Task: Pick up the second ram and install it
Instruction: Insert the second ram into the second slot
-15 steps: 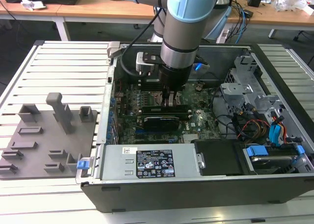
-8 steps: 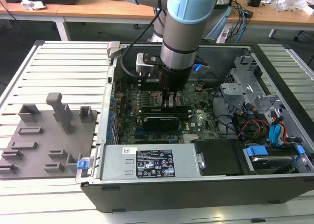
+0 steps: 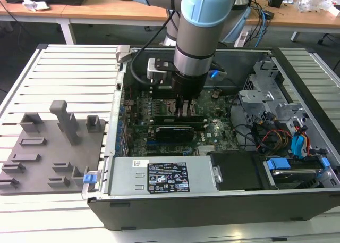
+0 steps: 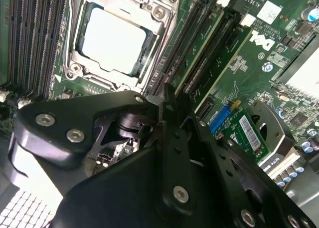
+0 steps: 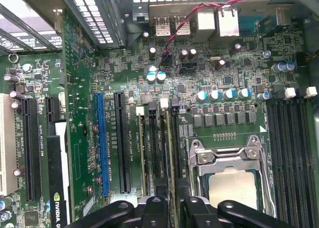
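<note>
My gripper (image 3: pixel 187 111) reaches down into the open computer case (image 3: pixel 212 200), over the memory slots beside the CPU socket (image 4: pixel 114 38). In both wrist views the fingers (image 4: pixel 167 96) stand pressed close together over the second slot from the socket. The second ram (image 5: pixel 174 148) shows edge-on as a thin strip running out from between them along that slot (image 4: pixel 183 46). I cannot tell how deep it sits. The two neighbouring slots have black end clips (image 5: pixel 163 103).
A black-shrouded card (image 3: pixel 172 131) lies just in front of the gripper. The power supply (image 3: pixel 159 176) fills the near side of the case, and drive cages and cables (image 3: pixel 276 126) are on the exterior view's right. A grey foam tray (image 3: pixel 48 147) lies outside the case on the exterior view's left.
</note>
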Robot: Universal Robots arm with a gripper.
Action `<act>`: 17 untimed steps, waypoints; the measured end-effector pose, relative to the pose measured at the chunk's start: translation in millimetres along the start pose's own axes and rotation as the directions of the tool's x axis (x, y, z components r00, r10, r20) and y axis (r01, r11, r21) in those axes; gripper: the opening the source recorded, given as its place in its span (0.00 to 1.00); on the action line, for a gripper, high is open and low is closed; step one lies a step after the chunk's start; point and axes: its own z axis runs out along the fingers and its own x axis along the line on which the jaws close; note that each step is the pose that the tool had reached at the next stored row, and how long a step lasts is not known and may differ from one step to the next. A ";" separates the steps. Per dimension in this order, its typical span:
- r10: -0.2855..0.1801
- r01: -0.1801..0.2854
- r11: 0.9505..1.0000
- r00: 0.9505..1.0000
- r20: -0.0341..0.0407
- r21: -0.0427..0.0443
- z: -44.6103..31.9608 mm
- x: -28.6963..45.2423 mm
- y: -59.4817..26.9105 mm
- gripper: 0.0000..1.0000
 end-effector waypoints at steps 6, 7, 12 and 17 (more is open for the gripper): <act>0.000 0.000 1.000 1.000 -0.009 0.001 -22.2 -3.4 1.5 0.21; 0.001 -0.001 1.000 1.000 -0.014 0.001 -26.6 -4.9 1.9 0.21; 0.002 -0.002 1.000 0.999 -0.033 0.003 -44.5 -12.5 3.5 0.11; 0.002 -0.002 1.000 0.999 -0.038 0.003 -51.2 -14.3 4.1 0.11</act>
